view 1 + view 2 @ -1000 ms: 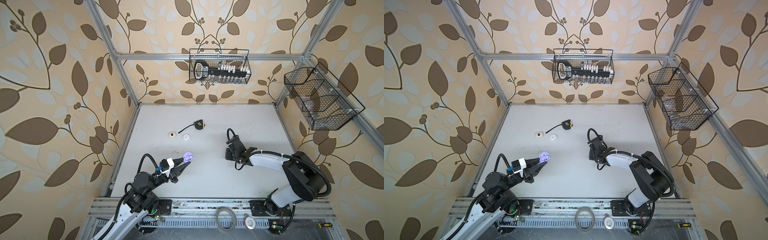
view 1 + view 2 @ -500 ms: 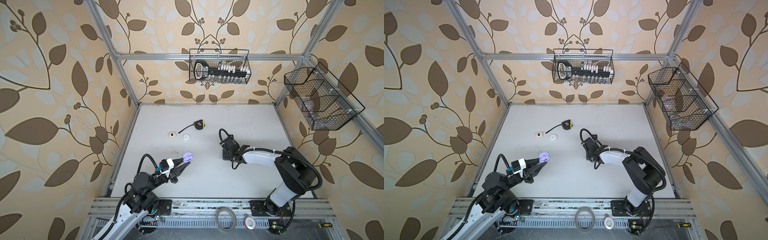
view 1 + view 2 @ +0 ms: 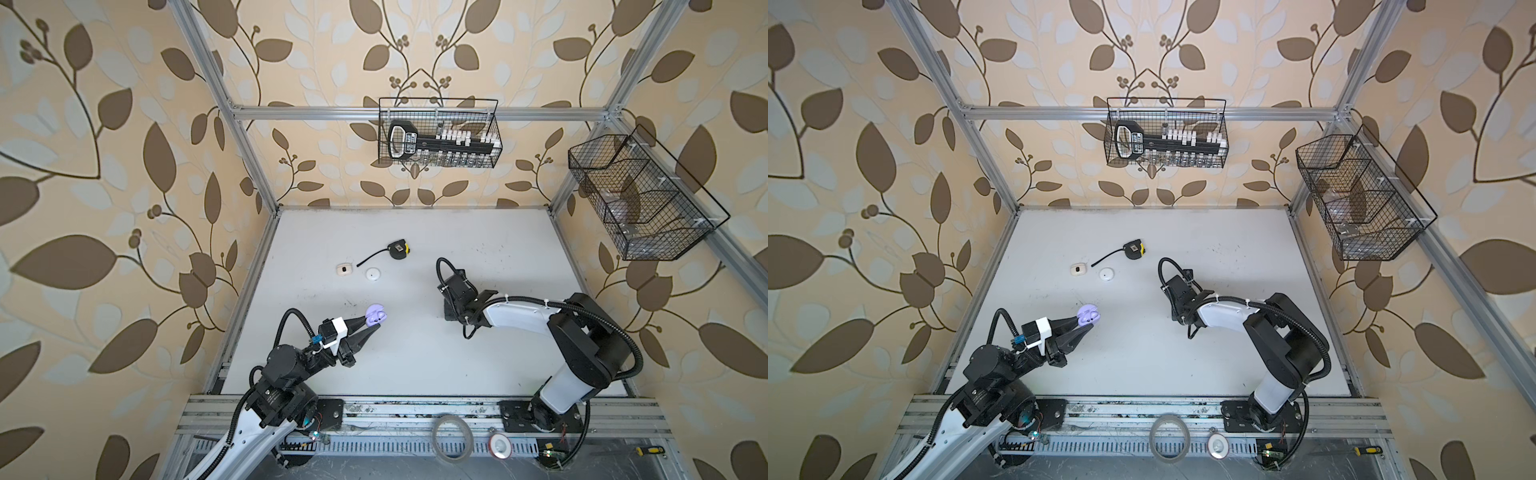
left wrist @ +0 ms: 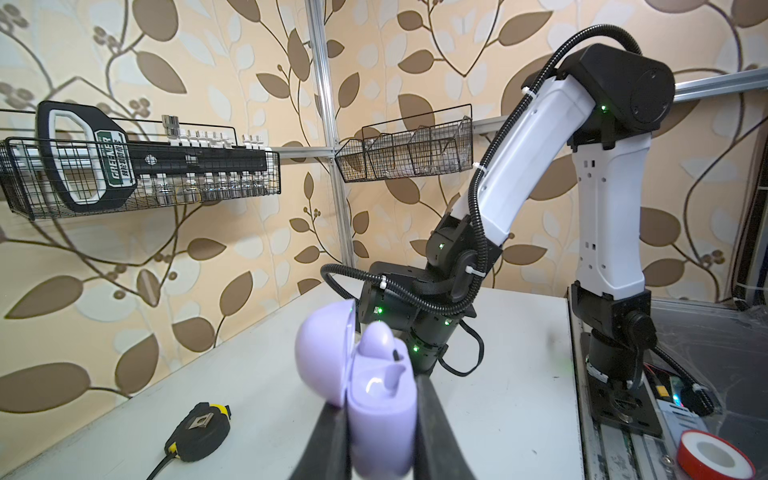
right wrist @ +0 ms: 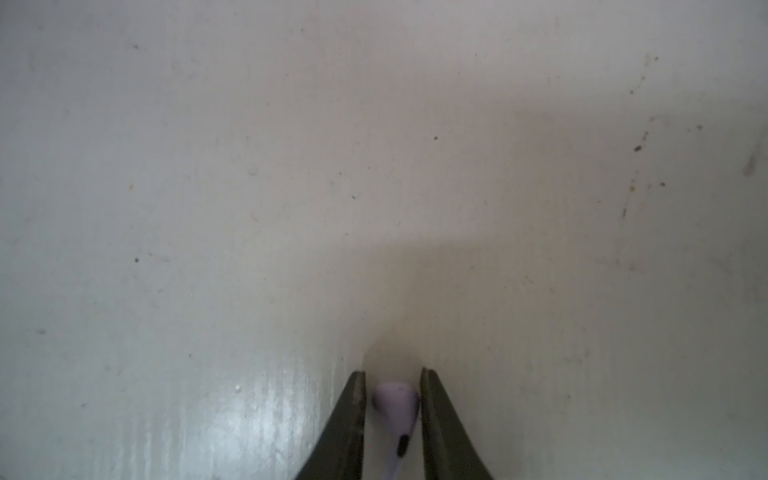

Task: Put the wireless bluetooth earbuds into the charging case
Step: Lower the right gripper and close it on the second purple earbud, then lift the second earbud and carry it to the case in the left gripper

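Observation:
My left gripper (image 3: 376, 323) is shut on the body of a lavender charging case (image 3: 375, 313), held above the table with its lid open. In the left wrist view the case (image 4: 382, 399) sits between the black fingers (image 4: 430, 415), and one lavender earbud (image 4: 377, 341) stands in its seat. My right gripper (image 5: 393, 371) points down at a slant at the white table (image 3: 415, 353). Its jaws close on the head of a lavender earbud (image 5: 395, 403) lying on the table. In both top views the right wrist (image 3: 457, 295) hides that earbud.
A black and yellow tape measure (image 3: 398, 250), a small cream case (image 3: 344, 269) and a white round case (image 3: 372, 274) lie at the back left of the table. Wire baskets hang on the back wall (image 3: 438, 137) and the right wall (image 3: 640, 199). Tape rolls (image 3: 452, 438) lie on the front rail.
The right arm has moved a little to the left and its jaws have narrowed around the lavender earbud. The left arm and the case have not moved.

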Robot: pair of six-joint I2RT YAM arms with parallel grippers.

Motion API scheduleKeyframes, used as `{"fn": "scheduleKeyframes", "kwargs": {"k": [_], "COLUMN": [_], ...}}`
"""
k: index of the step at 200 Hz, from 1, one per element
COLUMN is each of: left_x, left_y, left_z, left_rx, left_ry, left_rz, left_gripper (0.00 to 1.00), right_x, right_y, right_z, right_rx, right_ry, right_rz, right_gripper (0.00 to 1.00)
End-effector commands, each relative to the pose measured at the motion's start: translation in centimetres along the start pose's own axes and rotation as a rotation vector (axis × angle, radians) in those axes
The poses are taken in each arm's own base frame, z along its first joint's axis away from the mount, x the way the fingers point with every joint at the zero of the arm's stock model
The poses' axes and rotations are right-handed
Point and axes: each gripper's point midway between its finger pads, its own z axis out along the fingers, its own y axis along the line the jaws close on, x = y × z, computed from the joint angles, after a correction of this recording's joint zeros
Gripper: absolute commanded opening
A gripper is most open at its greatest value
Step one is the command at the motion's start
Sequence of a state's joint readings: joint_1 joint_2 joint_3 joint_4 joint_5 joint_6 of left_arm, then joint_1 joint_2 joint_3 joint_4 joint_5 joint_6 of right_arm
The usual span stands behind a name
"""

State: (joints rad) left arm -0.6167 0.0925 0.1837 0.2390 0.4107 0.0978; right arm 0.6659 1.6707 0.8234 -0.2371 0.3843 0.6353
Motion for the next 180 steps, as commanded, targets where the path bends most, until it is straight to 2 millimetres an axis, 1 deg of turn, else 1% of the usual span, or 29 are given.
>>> {"fn": "scheduleKeyframes", "kwargs": {"k": [1,48,88,111,128,149,162,180], "left_x": [-3.0,-2.9,-2.9,-2.9,-2.9,-2.9,-2.9,-2.9], "left_y": [-0.2,-0.1,-0.1,-0.1,-0.2,-0.2,-0.1,-0.2], "left_z": [-0.3,-0.3,-0.2,-0.2,-0.2,-0.2,-0.1,-0.1], "left_rx": [0.005,-0.002,-0.001,-0.002,0.008,0.006,0.0,0.006], "left_ry": [-0.076,-0.071,-0.073,-0.072,-0.072,-0.072,-0.073,-0.072], "left_rz": [0.037,0.037,0.037,0.038,0.032,0.034,0.036,0.033], "left_gripper": [0.0,0.0,0.0,0.0,0.0,0.0,0.0,0.0], "right_x": [1.2,1.3,1.1,0.8,0.3,-0.6,-1.4,-2.6], "right_y": [-0.3,-0.2,-0.2,0.0,0.3,0.3,0.3,0.4], "right_z": [0.5,0.6,0.0,-0.7,-1.6,-3.2,-4.4,-6.6], "right_rx": [0.024,0.021,0.02,0.011,-0.004,-0.007,-0.013,-0.039], "right_ry": [0.047,0.052,0.045,0.032,0.015,-0.013,-0.038,-0.086], "right_rz": [-0.026,-0.024,-0.028,-0.025,-0.024,-0.024,-0.021,-0.009], "right_gripper": [0.22,0.16,0.13,0.11,0.1,0.1,0.09,0.09]}}
